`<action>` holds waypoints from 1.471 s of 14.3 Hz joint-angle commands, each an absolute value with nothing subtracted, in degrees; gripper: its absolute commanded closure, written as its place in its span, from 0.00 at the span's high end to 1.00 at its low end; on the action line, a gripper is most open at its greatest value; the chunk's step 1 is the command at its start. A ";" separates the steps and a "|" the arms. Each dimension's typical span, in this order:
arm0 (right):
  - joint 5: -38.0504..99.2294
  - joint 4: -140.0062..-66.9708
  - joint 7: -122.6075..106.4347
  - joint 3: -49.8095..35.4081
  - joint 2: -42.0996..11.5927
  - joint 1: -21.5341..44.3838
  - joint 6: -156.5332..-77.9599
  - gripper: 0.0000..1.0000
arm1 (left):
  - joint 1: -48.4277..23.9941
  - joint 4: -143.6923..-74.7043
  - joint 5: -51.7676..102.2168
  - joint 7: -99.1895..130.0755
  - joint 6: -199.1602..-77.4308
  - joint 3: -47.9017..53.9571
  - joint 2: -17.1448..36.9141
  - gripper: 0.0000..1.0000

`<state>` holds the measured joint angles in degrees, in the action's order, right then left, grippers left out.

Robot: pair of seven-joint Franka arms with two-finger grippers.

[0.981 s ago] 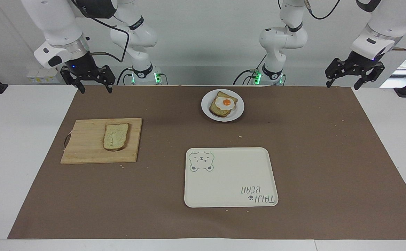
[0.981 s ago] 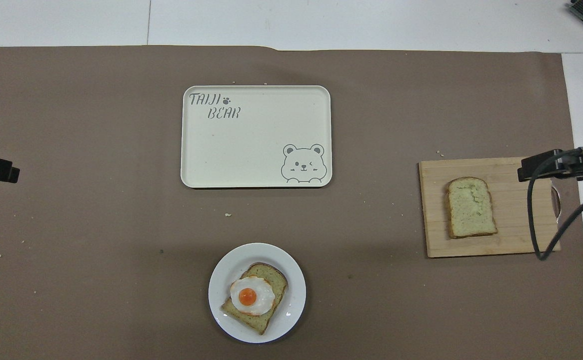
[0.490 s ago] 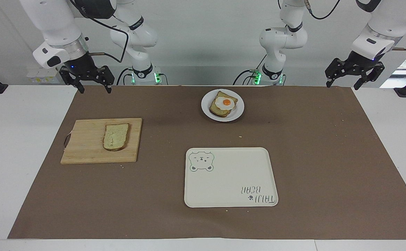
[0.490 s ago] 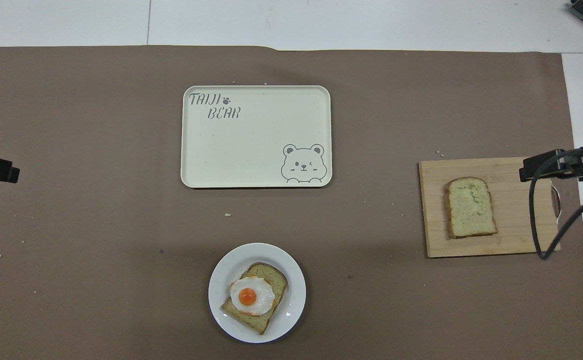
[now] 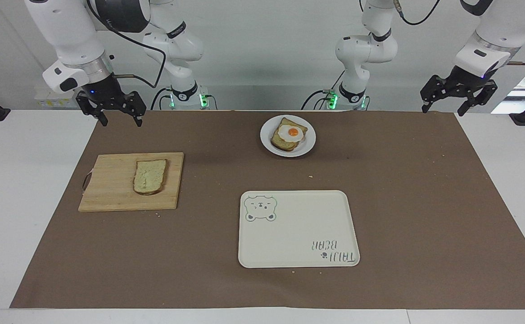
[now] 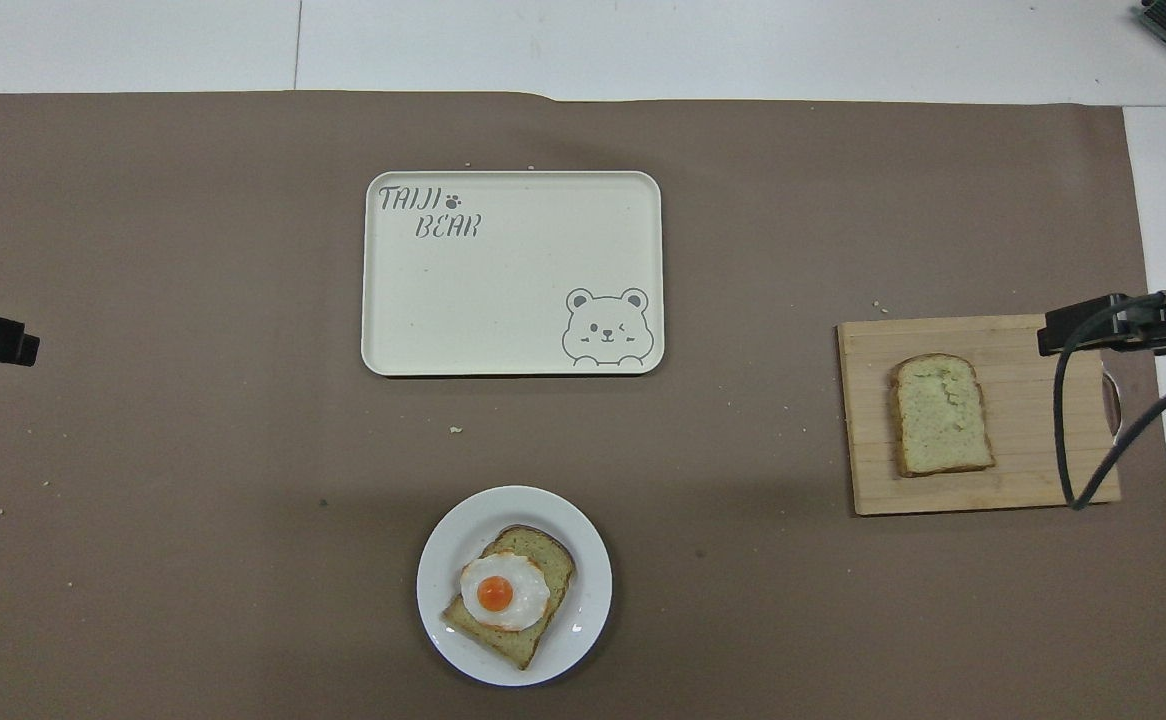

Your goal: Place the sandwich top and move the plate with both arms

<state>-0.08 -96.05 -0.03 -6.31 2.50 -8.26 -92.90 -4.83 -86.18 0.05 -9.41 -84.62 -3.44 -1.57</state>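
Observation:
The sandwich top (image 5: 150, 176) (image 6: 941, 414), a plain toasted slice, lies flat on a wooden cutting board (image 5: 109, 186) (image 6: 1028, 460) toward the right arm's end of the table. The round white plate (image 5: 308, 143) (image 6: 588, 640) sits close to the robots, mid-table, carrying a bread slice with a fried egg (image 5: 293, 132) (image 6: 495, 594). My right gripper (image 5: 122, 120) hangs open and empty high above the handle end of the cutting board. At the other end, my left gripper (image 5: 452, 107) waits open and empty above the mat's left side.
A cream rectangular tray (image 5: 298, 225) (image 6: 513, 290) with a bear drawing lies farther from the robots than the plate. A brown mat (image 5: 402, 189) covers the table and has crumbs scattered on it. A black cable (image 6: 1093, 440) hangs over the cutting board's handle end.
The right gripper has sunk slightly toward the mat. The left arm, the bread, the plate and the tray have not moved.

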 commanded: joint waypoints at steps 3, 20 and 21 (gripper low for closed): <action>0.88 -104.66 0.44 -6.50 4.22 -10.11 -98.95 1.00 | -3.96 -84.73 0.44 -9.23 -83.06 -2.90 -1.23 1.00; 6.06 -122.07 -20.31 -6.59 -7.03 -19.69 -121.72 0.88 | -3.96 -84.73 0.44 -9.23 -83.06 -2.90 -1.23 1.00; 6.06 -122.69 -20.22 -6.59 -6.86 -19.60 -122.60 0.78 | -3.96 -84.73 0.44 -9.23 -83.06 -2.90 -1.23 1.00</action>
